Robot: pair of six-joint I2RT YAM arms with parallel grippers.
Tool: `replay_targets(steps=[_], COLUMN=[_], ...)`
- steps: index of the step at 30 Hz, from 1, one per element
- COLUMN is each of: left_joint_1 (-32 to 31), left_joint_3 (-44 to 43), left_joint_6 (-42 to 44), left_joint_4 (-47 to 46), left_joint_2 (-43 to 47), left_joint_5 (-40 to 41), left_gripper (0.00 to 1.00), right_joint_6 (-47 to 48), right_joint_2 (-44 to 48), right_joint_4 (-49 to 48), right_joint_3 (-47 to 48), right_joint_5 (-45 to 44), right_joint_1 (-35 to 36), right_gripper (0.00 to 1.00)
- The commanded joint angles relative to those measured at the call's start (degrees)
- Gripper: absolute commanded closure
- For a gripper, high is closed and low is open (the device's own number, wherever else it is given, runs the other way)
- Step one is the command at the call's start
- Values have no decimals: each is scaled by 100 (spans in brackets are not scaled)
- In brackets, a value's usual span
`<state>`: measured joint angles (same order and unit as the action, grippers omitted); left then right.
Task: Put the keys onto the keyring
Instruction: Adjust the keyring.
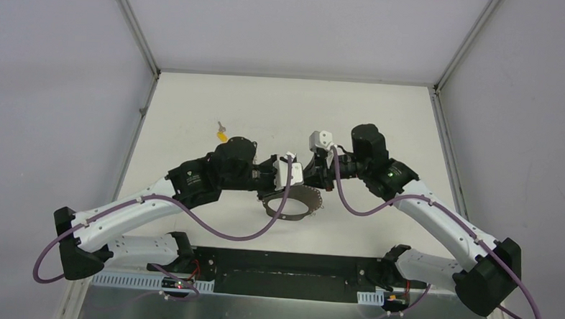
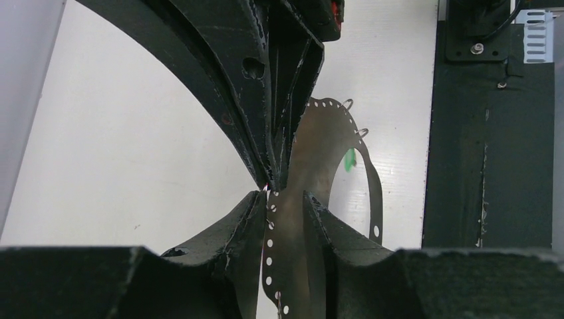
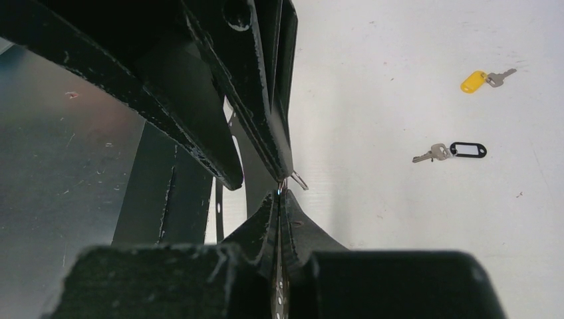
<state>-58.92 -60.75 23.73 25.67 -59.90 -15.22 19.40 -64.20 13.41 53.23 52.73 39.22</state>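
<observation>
One pair of fingers grips the keyring (image 2: pixel 329 143).
The left fingers (image 2: pixel 246 222) are part open near its band; the right fingers (image 3: pixel 263 219) pinch shut on its rim clip (image 3: pixel 298 179). The yellow-tagged key (image 3: pixel 480 80) and black-tagged key (image 3: pixel 452 151) lie on the table (image 3: pixel 399 232), well apart from it.

Lab test cell, white table (image 1: pixel 195 112), plain grey walls (image 1: pixel 52 85), metal frame (image 1: pixel 134 23)
</observation>
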Motion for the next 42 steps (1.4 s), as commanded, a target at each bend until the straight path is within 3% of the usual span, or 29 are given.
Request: replay_targets(steps=[1,8,22,26,31,42], left_joint_1=[-66,-177,-309,-343,-385,-384], left_joint_3=[-130,-119,-247,-173,2,818], left_joint_6=[175,278,123,76,238,92], left_joint_4=[334,415,183,95,-69,-764], left_joint_2=[-100,-156,-212,-159,95,1026], left_joint_5=[469,931,819,713,493,558], left_gripper=[73,66,73,67,61,59], right_joint_6=[-97,-120,-120,-120,-120,-273], right_joint_2=[84,38,-37,-31,-39,68], right_joint_4=[-423,-420,-427,-424,-427,-558], right_joint_3=[196,230,223,223,206,6], right_joint_5=[254,315,326,309,282,281], right_joint_1=[42,41,59,59,59,67], right_gripper=[100,100,100,100,100,100])
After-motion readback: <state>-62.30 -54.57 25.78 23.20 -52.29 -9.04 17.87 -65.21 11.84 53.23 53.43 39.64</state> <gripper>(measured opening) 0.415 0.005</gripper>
